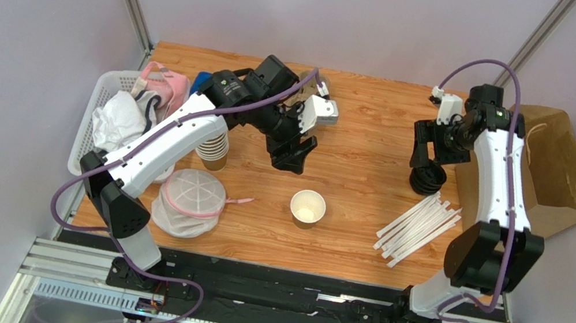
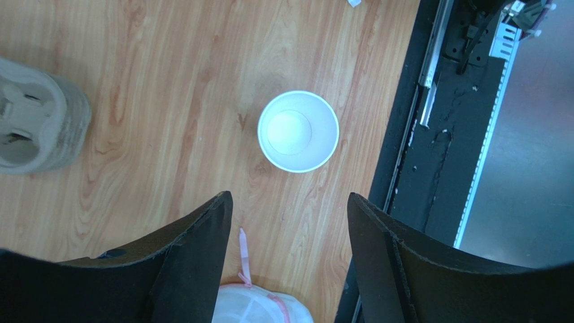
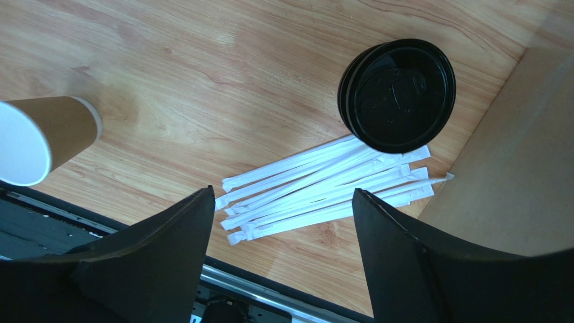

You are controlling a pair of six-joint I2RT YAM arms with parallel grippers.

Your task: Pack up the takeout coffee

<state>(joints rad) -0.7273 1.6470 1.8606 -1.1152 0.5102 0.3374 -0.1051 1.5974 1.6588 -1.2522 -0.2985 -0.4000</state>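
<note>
My left gripper (image 2: 290, 199) hangs open and empty above the table, its two dark fingers spread at the bottom of the left wrist view. The paper cup (image 2: 298, 131) stands upright just above them in the middle of that frame. It is open-topped with its white inside showing, and nothing touches it. In the top view this cup sits a little below the centre of the wooden table (image 1: 363, 152). A grey pulp carrier (image 2: 37, 124) rests at the left edge of my left wrist view. My right gripper (image 3: 279, 196) is open as well and holds nothing. In its view, a stack of black lids (image 3: 397, 94) lies at upper right. Wrapped straws (image 3: 323, 192) are fanned out below the stack, and a brown paper bag (image 3: 519, 168) lies along the right edge.
</note>
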